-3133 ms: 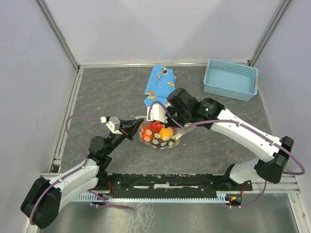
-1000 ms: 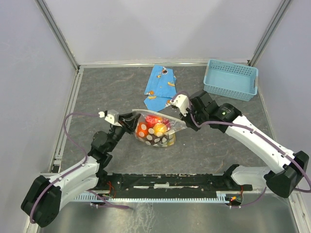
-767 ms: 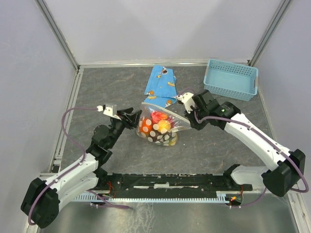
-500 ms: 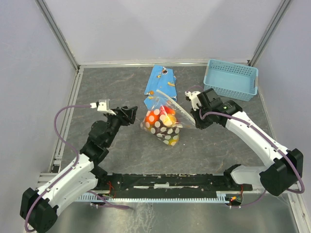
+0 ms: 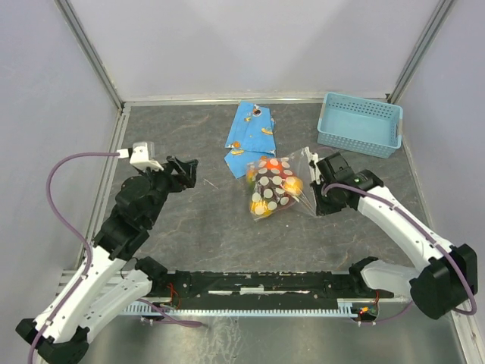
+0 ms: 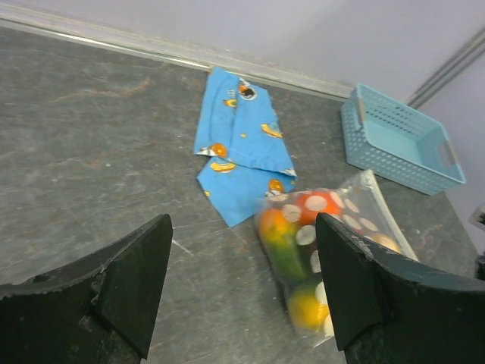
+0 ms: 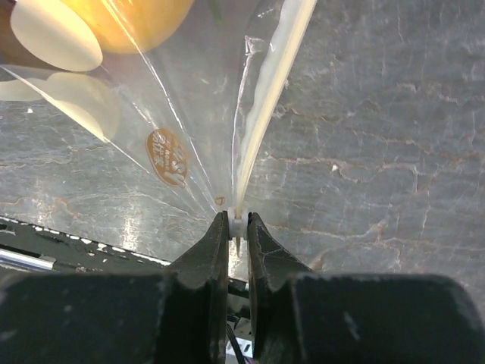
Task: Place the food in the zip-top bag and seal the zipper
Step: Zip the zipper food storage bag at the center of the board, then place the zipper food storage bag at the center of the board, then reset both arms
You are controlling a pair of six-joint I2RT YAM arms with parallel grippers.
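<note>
The zip-top bag (image 5: 274, 186) is clear with white dots and hangs tilted just over the mat right of centre. The food (image 5: 291, 184) shows inside it as red, orange, yellow and green fruits (image 6: 288, 254). My right gripper (image 5: 316, 184) is shut on the zipper (image 7: 274, 80) at the bag's right end. In the right wrist view its jaws (image 7: 238, 226) pinch a small white piece at the strip's end. My left gripper (image 5: 189, 172) stands open and empty well to the left of the bag (image 6: 322, 250), its fingers (image 6: 129, 280) spread wide.
A flat blue wrapper (image 5: 251, 135) with orange prints lies behind the bag, also in the left wrist view (image 6: 239, 144). A light-blue mesh basket (image 5: 360, 123) stands at the back right (image 6: 398, 140). Grey walls and metal rails bound the mat.
My left gripper let go of the bag, opened wide and drew back to the left. My right gripper carried the bag to the right by the zipper.
</note>
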